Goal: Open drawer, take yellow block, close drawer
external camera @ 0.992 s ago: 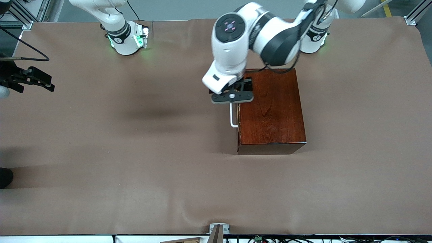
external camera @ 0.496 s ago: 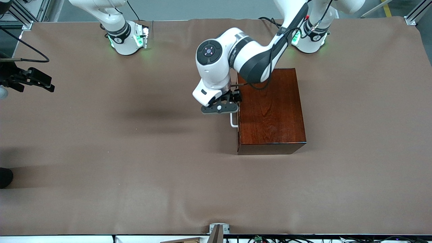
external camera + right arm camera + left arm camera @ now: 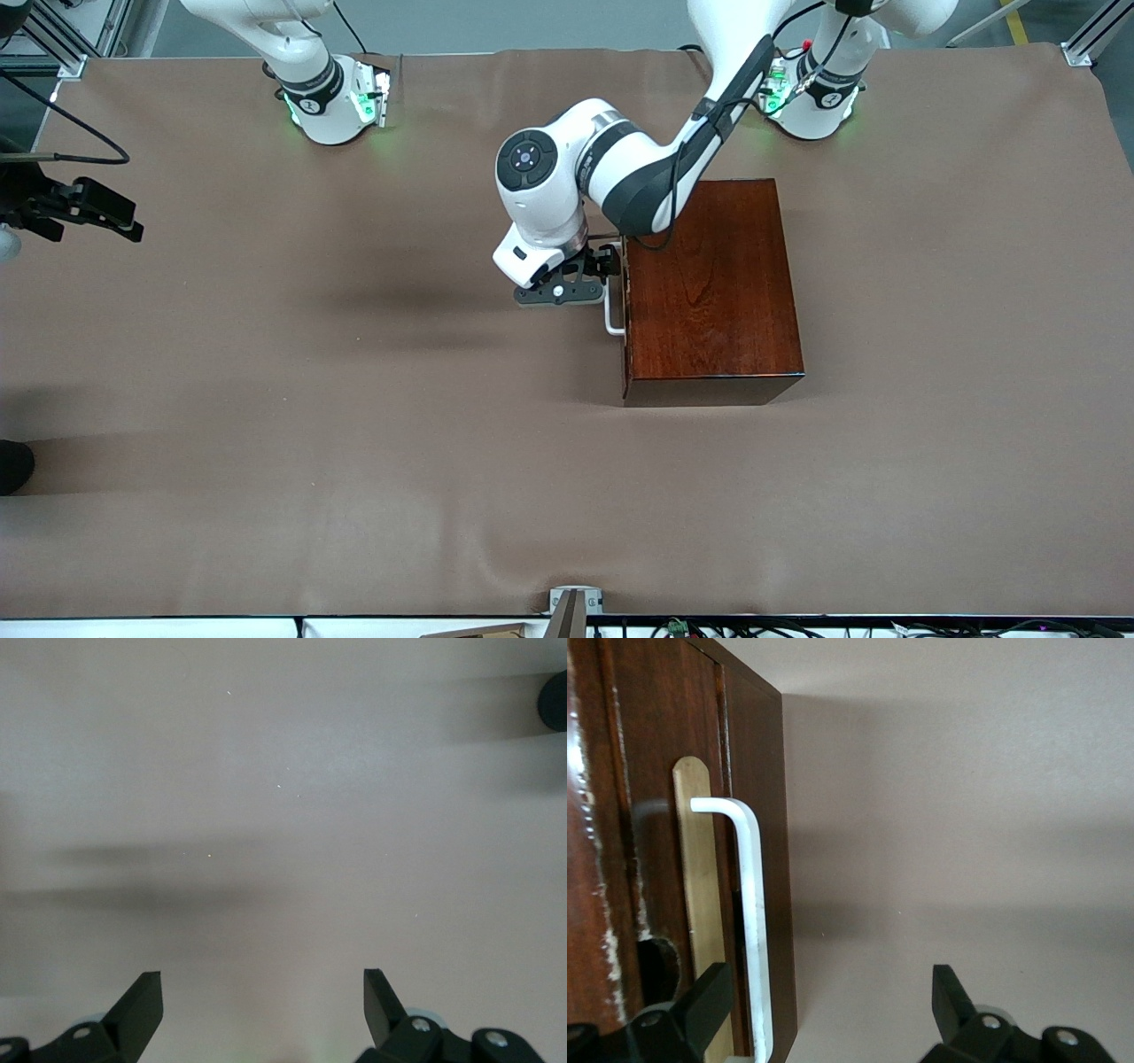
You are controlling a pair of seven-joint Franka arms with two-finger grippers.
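The dark reddish-brown wooden box (image 3: 709, 283) stands mid-table with its drawer (image 3: 626, 354) shut, the front facing the right arm's end. The white U-shaped handle (image 3: 610, 315) sticks out from the front. My left gripper (image 3: 595, 270) is low in front of the drawer, open. In the left wrist view the handle (image 3: 749, 904) runs between the fingers of the left gripper (image 3: 828, 1014), close to one fingertip (image 3: 709, 997), not gripped. The yellow block is hidden. My right gripper (image 3: 263, 1010) is open and empty over bare table; it waits at the right arm's end (image 3: 131, 229).
The brown cloth (image 3: 354, 399) covers the whole table. The arm bases (image 3: 332, 102) stand along the edge farthest from the front camera. A dark round object (image 3: 13, 465) sits at the table's edge at the right arm's end.
My left arm has come down and swung toward the right arm's end, off the box top. Its gripper now sits in front of the drawer at the handle. The right arm has not moved.
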